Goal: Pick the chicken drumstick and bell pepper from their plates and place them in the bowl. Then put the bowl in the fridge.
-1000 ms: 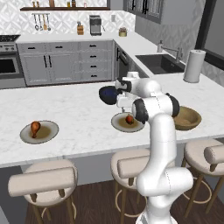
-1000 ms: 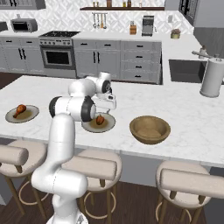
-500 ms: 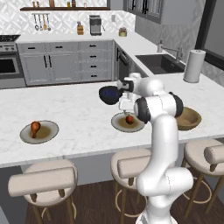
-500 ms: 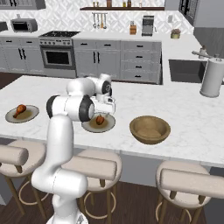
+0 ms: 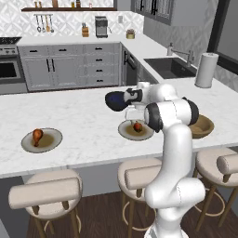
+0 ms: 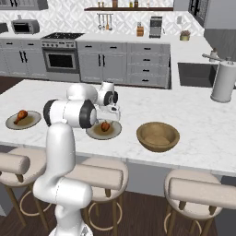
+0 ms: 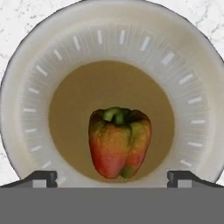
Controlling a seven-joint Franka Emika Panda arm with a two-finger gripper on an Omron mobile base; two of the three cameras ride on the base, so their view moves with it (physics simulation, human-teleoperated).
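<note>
Left base view: claw (image 5: 135, 113) hangs just above the pepper (image 5: 137, 126) on its plate (image 5: 128, 132) near the surface's front edge; drumstick (image 5: 37, 135) on the other plate (image 5: 49, 142), well to the left.

Right base view: wooden bowl (image 6: 157, 136) sits right of the pepper plate.

Hand view: claw spread wide, tips either side of the pepper, not touching.

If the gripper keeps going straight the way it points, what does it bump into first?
Most likely the bell pepper, which lies between the open gripper's fingertips on its plate; depth is hard to judge.
</note>
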